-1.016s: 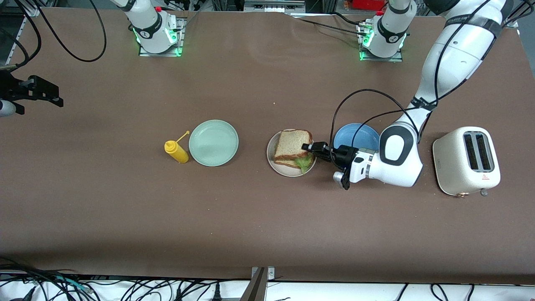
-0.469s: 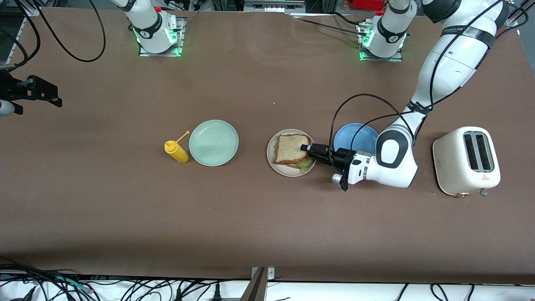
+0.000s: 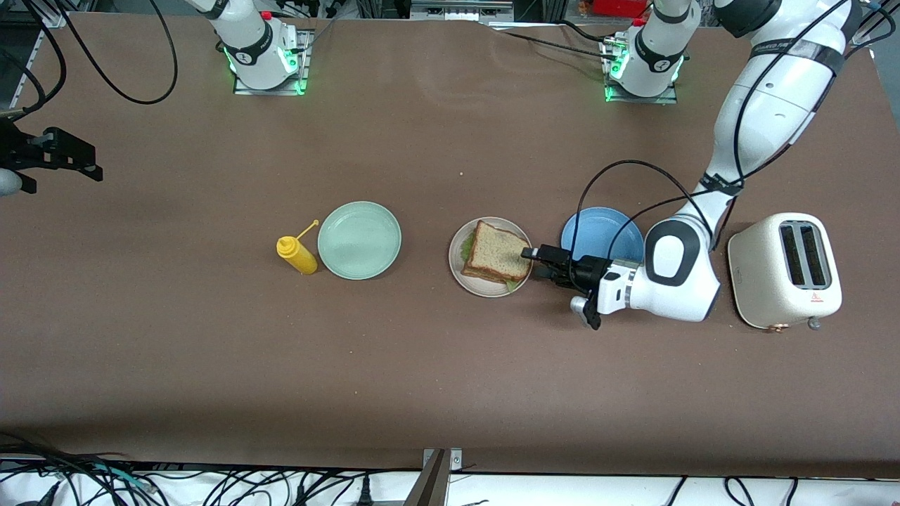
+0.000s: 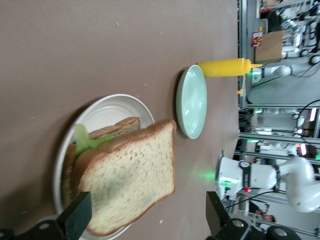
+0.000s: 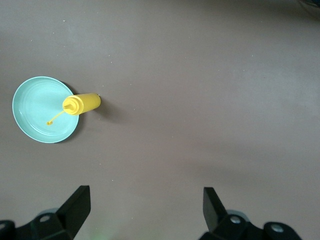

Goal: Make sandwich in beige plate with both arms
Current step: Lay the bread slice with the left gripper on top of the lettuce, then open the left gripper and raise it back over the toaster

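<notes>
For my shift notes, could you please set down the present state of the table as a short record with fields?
sandwich: assembled on the beige plate, top slice on, lettuce showing at the edge
left gripper: open, at the plate's rim beside the sandwich, holding nothing
right gripper: open, waiting over the right arm's end of the table
blue plate: empty
mint-green plate: empty, yellow bottle beside it
toaster: at the left arm's end

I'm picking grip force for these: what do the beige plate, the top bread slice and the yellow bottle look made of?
Beige plate: smooth and slightly glossy, probably ceramic or hard plastic; the look leaves it open.
Top bread slice: porous speckled crumb with a brown crust, so real bread or a foam replica.
Yellow bottle: evenly coloured and opaque with a thin nozzle, most likely soft squeeze plastic.
</notes>
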Motion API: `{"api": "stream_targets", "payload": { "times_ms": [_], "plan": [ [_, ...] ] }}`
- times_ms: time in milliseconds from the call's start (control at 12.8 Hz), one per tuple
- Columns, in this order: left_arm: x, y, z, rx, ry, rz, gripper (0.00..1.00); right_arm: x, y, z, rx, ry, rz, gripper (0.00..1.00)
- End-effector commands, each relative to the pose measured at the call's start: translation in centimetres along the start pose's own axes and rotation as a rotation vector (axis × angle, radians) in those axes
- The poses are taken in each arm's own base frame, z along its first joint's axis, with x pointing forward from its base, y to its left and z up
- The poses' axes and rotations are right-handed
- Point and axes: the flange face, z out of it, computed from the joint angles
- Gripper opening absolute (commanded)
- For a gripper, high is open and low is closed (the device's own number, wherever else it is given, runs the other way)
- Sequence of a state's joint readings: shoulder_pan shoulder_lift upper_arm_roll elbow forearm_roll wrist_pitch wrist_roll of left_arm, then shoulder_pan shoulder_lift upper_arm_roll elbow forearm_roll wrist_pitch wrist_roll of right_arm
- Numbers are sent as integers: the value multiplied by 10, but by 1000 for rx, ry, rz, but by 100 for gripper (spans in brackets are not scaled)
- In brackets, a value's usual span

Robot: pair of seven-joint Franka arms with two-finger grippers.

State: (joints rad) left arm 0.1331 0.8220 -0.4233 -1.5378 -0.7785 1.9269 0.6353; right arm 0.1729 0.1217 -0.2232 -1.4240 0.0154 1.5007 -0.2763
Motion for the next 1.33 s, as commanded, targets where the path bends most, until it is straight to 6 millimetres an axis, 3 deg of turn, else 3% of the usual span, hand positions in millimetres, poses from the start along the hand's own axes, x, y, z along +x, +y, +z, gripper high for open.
{"api": "stream_targets", "payload": {
  "times_ms": [0,547,781,938,1250],
  "plan": [
    [-1,18,-30,107,-12,57,100,0,-1,-8,-14,9,-11,100],
    [-19,110,-128,586,-95,-25,100,1,1,-6,-17,10,-11,100],
    [-46,159,-176,786,-101,-145,100,2,2,-7,-23,15,-11,100],
    [-67,204,-205,896,-80,-171,100,2,2,-7,-23,15,-11,100],
    [-101,266,-259,1050,17,-154,100,1,3,-8,-19,19,-10,100]
  ]
}}
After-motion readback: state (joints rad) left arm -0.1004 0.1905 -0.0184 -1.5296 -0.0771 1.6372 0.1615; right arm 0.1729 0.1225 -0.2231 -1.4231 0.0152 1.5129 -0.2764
